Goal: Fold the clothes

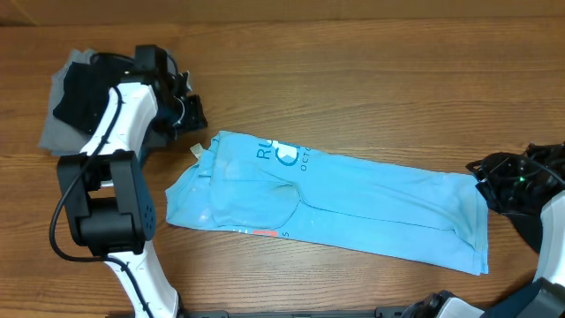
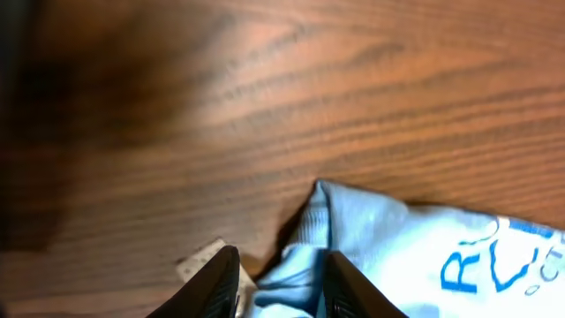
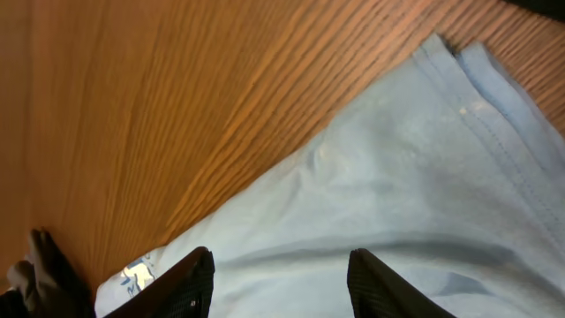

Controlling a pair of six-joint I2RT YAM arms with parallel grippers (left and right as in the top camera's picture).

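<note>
The light sky-blue shirt (image 1: 353,199) lies flat, folded into a long band across the table's middle, with blue lettering near its left end. My left gripper (image 1: 192,124) hovers at the shirt's upper left corner. In the left wrist view its fingers (image 2: 281,265) are apart, with the bunched collar edge of the shirt (image 2: 397,238) between them, beside a white tag (image 2: 207,258). My right gripper (image 1: 485,177) is at the shirt's right end. In the right wrist view its fingers (image 3: 281,265) are half open over the smooth cloth (image 3: 397,177).
A grey garment (image 1: 55,128) with a black garment (image 1: 81,93) on it lies at the far left, partly under the left arm. Bare wood table (image 1: 371,79) runs behind the shirt and in front of it.
</note>
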